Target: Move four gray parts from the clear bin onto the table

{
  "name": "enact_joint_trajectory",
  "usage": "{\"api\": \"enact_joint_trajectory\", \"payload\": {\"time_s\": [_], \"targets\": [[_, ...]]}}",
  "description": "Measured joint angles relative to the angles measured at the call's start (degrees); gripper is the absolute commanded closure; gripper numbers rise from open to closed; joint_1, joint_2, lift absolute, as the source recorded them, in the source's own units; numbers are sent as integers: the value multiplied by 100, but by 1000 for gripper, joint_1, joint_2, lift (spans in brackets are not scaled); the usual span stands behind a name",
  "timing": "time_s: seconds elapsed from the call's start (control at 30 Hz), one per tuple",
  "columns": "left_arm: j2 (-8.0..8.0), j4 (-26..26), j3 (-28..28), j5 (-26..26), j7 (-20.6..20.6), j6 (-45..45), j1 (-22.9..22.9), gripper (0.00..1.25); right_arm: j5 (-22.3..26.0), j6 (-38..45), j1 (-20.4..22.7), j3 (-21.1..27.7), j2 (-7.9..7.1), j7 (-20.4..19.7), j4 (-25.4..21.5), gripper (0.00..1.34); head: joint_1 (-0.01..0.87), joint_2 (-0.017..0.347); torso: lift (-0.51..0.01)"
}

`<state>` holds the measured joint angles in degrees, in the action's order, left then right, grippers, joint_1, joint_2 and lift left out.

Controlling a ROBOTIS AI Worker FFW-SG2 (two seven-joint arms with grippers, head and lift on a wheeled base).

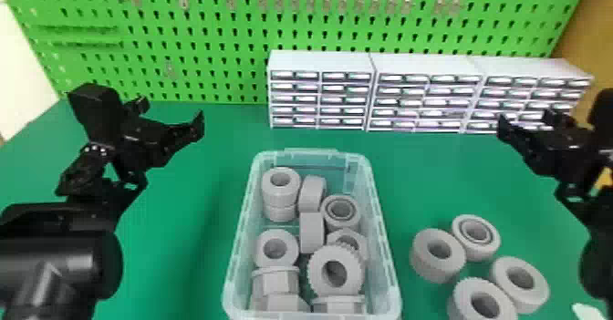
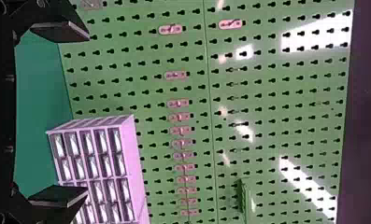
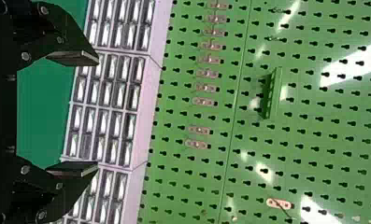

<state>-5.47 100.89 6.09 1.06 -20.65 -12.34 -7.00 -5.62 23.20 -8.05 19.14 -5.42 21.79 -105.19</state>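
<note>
Okay so there are four gray parts sitting on the green table [image 1: 210, 168] just to the right of the clear bin [image 1: 385, 269], bunched close together. The far one [image 1: 460, 221] has an inner ring in its hole, a plain thick ring [image 1: 422, 257] sits nearest the bin, another plain ring [image 1: 536, 291] is over on the right, and the closest one [image 1: 458, 298] is a plain ring too. Plenty more gray stuff in the bin: a ring stacked on another [image 1: 271, 193] in the far left corner, a couple of parts up on edge along the middle, a big toothed ring [image 1: 317, 271] on the near right, plus some nut-like ones by the near end. Left gripper [image 1: 173, 112] is up in the air left of the bin, fingers spread, nothing between them. Right gripper [image 1: 524, 118] is the same deal, empty with its fingers well apart, raised over on the right beyond the four loose parts. Behind it all you've got white drawer cabinets [image 1: 321, 61] along the back of the table, and a green pegboard [image 1: 205, 59] with little clips on it. Oh, and something white [image 1: 586, 312] pokes in at the near right corner, can't tell what.
</note>
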Motion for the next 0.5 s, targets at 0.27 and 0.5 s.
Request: {"api": "enact_joint_trajectory", "payload": {"time_s": [0.27, 0.5], "targets": [[2, -2, -11, 0, 0, -1, -28, 127, 18, 0, -38, 2, -14, 0, -28, 470, 678, 34, -50], [19, -5, 45, -4, 0, -1, -13, 127, 34, 23, -33, -55, -26, 0, -43, 470, 678, 34, -50]]}}
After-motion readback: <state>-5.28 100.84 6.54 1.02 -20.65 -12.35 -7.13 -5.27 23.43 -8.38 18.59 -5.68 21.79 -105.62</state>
